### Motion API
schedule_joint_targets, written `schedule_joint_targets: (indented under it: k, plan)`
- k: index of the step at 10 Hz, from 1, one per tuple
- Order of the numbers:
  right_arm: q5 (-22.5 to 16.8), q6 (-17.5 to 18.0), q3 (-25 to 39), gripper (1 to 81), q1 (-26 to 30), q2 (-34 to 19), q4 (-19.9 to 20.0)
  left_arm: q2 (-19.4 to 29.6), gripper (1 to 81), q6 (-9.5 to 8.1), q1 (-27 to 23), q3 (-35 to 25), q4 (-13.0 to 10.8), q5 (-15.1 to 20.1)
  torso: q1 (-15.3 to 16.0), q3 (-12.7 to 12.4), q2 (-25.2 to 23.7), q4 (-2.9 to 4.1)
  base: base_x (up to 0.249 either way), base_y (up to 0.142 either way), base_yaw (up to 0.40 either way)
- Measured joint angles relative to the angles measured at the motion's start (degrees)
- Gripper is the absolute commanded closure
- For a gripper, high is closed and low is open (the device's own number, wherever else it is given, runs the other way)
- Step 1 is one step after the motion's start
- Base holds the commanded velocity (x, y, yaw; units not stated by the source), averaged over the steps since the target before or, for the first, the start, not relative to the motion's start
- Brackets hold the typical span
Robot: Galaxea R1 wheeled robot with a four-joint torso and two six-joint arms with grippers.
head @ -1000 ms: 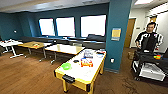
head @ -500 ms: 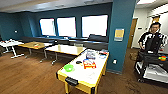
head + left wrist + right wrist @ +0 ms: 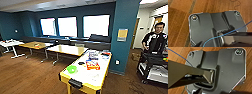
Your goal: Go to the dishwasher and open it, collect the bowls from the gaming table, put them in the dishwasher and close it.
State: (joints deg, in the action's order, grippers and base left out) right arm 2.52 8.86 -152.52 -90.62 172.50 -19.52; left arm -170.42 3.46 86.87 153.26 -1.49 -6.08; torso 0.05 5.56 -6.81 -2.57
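Head view: long gaming table, glossy white top on yellow frame, black corner pieces (image 3: 86,72), now larger and closer to frame centre than half second back; whole scene shifted, so camera moved, robot driving toward it. Small round bright green bowl (image 3: 71,69) sits on table's near-left part, beside flat red-orange box (image 3: 92,65). Person standing (image 3: 155,38) at right behind dark cart (image 3: 153,66). Wrist views: wooden floor (image 3: 179,22) under dark plates; fingers of both grippers, cannot tell whether apart or together. Judgement: approach leg, bowl collection not begun; dishwasher's state unknown.

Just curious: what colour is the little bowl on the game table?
Bright green bowl, clearest in the head view.
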Motion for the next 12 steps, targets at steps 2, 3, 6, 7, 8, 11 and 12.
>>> schedule_joint_targets:
  k: [2, 3, 6, 7, 8, 11, 12]
  plan:
    - [-0.1, 0.0, 0.0, 1.0, 0.0, -0.2, 0.0, -0.2, 1.0, 0.00, 0.0, 0.0, 0.0, 0.0, 0.0, 0.0, 0.0, 0.00, 0.095, 0.143, 0.000]
    - [0.0, 0.0, 0.0, 1.0, 0.0, -0.2, 0.0, 0.0, 1.0, 0.00, 0.0, -0.1, 0.0, 0.0, 0.0, 0.0, 0.0, 0.00, 0.094, 0.143, 0.000]
    - [0.0, 0.0, 0.0, 1.0, 0.0, 0.0, 0.0, -0.1, 1.0, 0.00, 0.2, -0.1, 0.0, 0.0, 0.0, 0.0, 0.0, 0.00, 0.093, 0.142, 0.000]
    - [0.0, 0.0, 0.0, 1.0, 0.0, 0.0, 0.0, 0.0, 1.0, -0.02, 0.1, -0.1, 0.0, 0.0, 0.0, 0.0, 0.0, 0.00, 0.092, 0.141, 0.000]
    - [0.0, 0.0, 0.0, 1.0, 0.2, 0.2, 0.0, 0.1, 1.0, 0.00, 0.0, 0.0, 0.0, 0.0, 0.0, 0.0, 0.0, 0.00, 0.092, 0.141, 0.000]
    - [0.0, 0.0, 0.0, 1.0, 0.0, 0.2, 0.0, -0.1, 1.0, 0.00, 0.0, 0.0, 0.0, 0.0, 0.0, 0.0, 0.0, 0.00, 0.088, 0.137, 0.000]
    - [0.0, 0.0, 0.0, 1.0, 0.0, 0.2, 0.0, 0.0, 1.0, 0.00, 0.0, 0.0, 0.0, 0.0, 0.0, 0.0, 0.0, 0.00, 0.087, 0.134, 0.000]
